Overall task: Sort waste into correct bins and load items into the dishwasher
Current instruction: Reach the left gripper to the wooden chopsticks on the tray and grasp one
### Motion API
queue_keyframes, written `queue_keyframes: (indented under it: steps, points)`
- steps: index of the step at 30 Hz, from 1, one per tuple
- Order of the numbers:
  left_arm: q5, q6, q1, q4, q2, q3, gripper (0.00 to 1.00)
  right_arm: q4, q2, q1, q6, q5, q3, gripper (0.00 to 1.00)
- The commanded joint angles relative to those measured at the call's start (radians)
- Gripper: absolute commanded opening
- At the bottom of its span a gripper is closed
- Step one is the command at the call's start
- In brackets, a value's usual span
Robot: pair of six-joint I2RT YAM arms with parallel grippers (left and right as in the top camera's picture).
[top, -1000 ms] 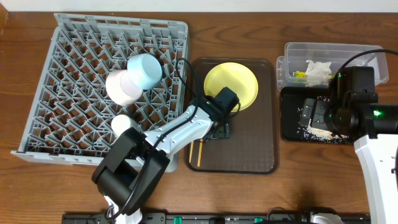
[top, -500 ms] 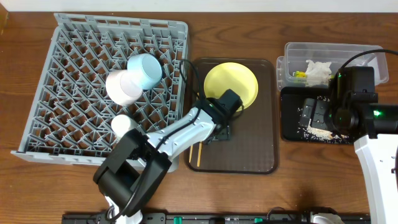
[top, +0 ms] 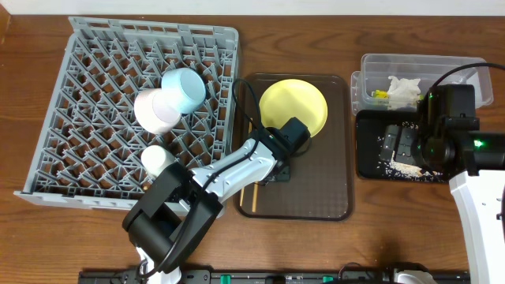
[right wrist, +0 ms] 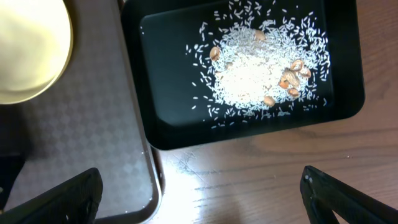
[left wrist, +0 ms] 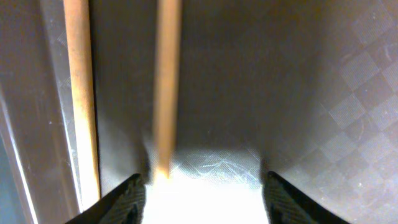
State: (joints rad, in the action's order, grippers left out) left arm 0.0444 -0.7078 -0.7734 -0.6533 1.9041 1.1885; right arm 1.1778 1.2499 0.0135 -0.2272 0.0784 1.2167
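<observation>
My left gripper (top: 276,169) is open, low over the brown serving tray (top: 316,193). In the left wrist view the jaws (left wrist: 202,200) straddle the end of one wooden chopstick (left wrist: 166,87); the second chopstick (left wrist: 79,93) lies left of it. The chopsticks (top: 251,193) lie by the tray's left edge. The yellow plate (top: 293,104) sits at the tray's back. My right gripper (right wrist: 202,193) is open and empty above the black tray (top: 365,158) holding rice scraps (right wrist: 255,68). The napkin (top: 404,88) and the wrapper (top: 381,95) lie in the clear tub (top: 418,63).
The grey dish rack (top: 47,118) fills the left side and holds the light blue bowl (top: 184,88), the pinkish-white bowl (top: 156,110) and the white cup (top: 158,160). In the right wrist view, bare wooden table lies between the brown tray (right wrist: 93,149) and the black tray's rim (right wrist: 158,134).
My left gripper has shifted slightly to the right and towards the front over the brown tray. The right arm has not moved.
</observation>
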Motion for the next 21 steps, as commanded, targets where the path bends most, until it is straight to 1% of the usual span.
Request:
queue_keyframes:
  steps: [1,8,13,14,17,19,21]
  points:
    - [0.021,-0.008,0.004,-0.003,0.014,-0.010,0.59,0.008,-0.008,0.010,0.000,-0.005,0.013,0.99]
    - [0.016,-0.008,0.004,0.018,0.055,-0.010,0.61,0.009,-0.008,0.010,0.000,-0.005,0.013,0.99]
    - [0.011,-0.008,0.004,0.016,0.064,-0.010,0.60,0.009,-0.008,0.010,0.000,-0.005,0.013,0.99]
    - [-0.001,-0.007,0.004,0.014,0.063,-0.010,0.56,0.009,-0.008,0.010,0.000,-0.005,0.013,0.99]
    - [-0.014,0.000,0.004,0.006,0.063,-0.010,0.42,0.009,-0.008,0.010,0.000,-0.004,0.013,0.99]
    - [-0.013,0.003,0.004,0.000,0.063,-0.010,0.35,0.009,-0.008,0.010,0.000,-0.005,0.013,0.99]
    - [-0.014,0.037,0.004,-0.001,0.061,-0.010,0.25,0.009,-0.008,0.010,0.000,-0.004,0.013,0.99]
